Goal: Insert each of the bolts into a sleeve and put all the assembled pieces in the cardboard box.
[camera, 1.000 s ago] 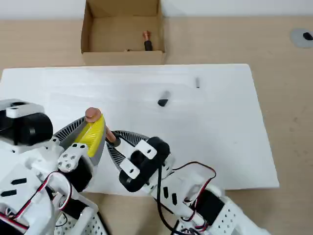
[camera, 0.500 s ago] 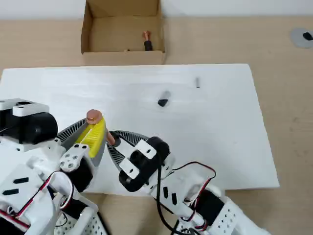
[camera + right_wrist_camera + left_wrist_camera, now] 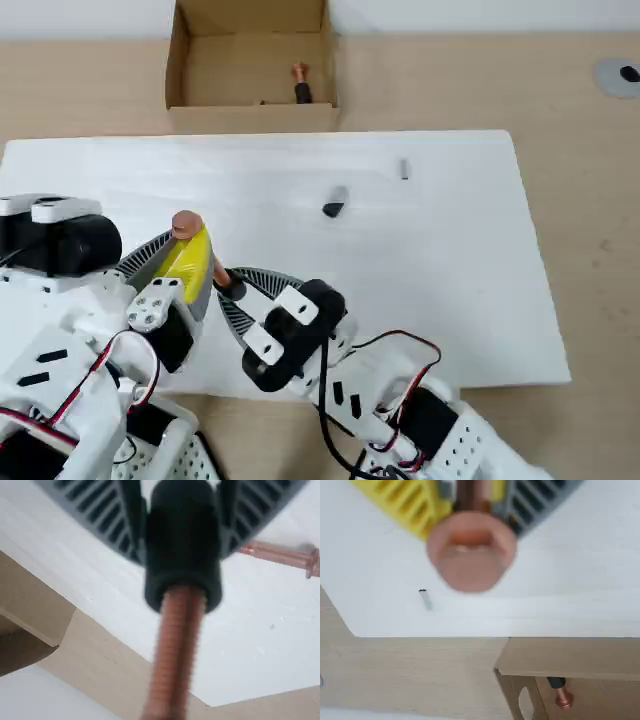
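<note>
Copper bolt (image 3: 470, 550) sits clamped in the closed left hand (image 3: 190, 250), head poking out in front, above the white board's (image 3: 450, 260) near-left part. Just beside it, the right hand (image 3: 232, 287) grips a black sleeve (image 3: 182, 545) with a copper threaded shaft sticking out. Two pieces lie in the cardboard box (image 3: 250, 118).

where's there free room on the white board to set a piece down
Bare: the right half of the white board, from the loose sleeve and small grey piece to its right edge, and the strip along the cardboard box. Crowded: the arms' corner, where the left gripper with a bolt and the right gripper with a held sleeve sit together.
</note>
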You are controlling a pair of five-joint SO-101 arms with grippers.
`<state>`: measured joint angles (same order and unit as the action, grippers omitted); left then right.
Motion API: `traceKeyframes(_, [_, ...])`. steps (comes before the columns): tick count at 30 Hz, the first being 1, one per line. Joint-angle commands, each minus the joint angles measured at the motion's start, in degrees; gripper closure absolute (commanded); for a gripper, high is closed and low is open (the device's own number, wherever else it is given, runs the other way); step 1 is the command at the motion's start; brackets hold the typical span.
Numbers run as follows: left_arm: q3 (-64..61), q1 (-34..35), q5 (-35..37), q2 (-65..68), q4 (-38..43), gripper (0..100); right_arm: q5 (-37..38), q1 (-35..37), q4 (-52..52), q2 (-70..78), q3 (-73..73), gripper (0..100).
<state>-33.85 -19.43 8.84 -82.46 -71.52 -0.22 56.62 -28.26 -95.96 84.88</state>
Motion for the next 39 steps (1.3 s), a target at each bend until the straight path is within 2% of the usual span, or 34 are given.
traceKeyframes(1, [-0.1, 1.3, -0.2, 0.2, 1.0, 99, 0.4, 0.6, 1.4, -0.8, -0.3, 98.8])
traceKeyframes(11, [-1.3, -5.6, -0.4, 0.2, 0.0, 99, 0.4, -4.4, 1.7, -0.9, -0.7, 98.8])
traceKeyframes(27, [-2.3, -6.4, -0.2, 0.3, -0.4, 96, 0.4, -4.5, 1.8, -0.9, -0.7, 98.8])
traceKeyframes(33, [-2.1, -10.9, -1.2, 0.3, -2.5, 92, 0.4, -4.5, 1.8, -0.9, -0.6, 98.8])
traceKeyframes(39, [-1.8, -11.3, -1.5, 0.3, -4.0, 91, 0.4, -4.5, 1.7, -0.9, -0.5, 98.8])
